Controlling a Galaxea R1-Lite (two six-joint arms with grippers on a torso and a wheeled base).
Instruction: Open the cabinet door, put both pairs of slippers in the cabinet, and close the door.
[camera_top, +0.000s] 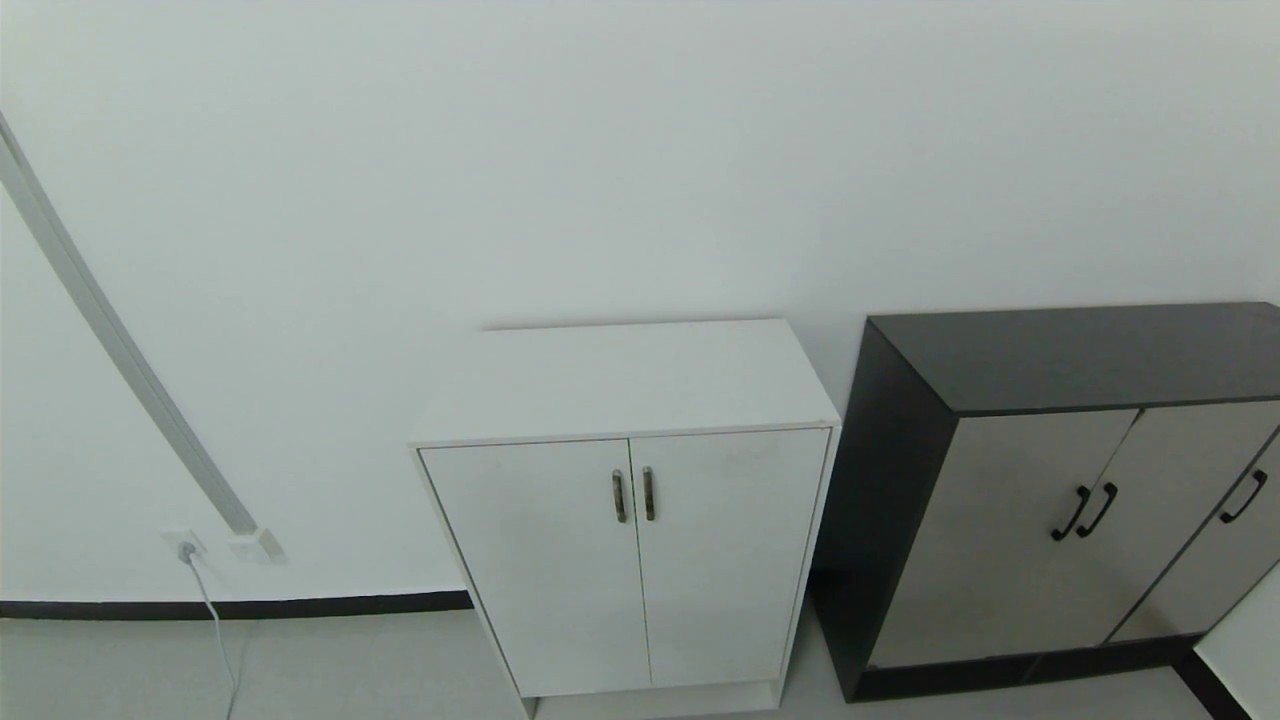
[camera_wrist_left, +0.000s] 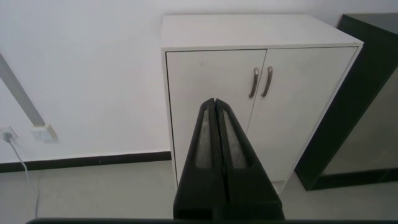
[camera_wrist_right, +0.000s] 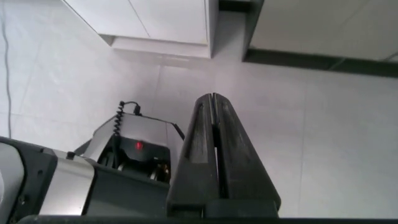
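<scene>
We see a smooth, boxy white cabinet (camera_top: 620, 385), shut flush, with slim metal handles (camera_top: 619, 497). Our left gripper (camera_wrist_left: 214, 101) faces it, our right gripper (camera_wrist_right: 213, 97) points at the glossy floor (camera_wrist_right: 323, 124); both pinched together, empty.

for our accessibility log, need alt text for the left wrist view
The shut, empty left gripper points at a white cabinet whose two doors are closed, their metal handles side by side at the middle. A dark cabinet stands beside it against the white wall.
</scene>
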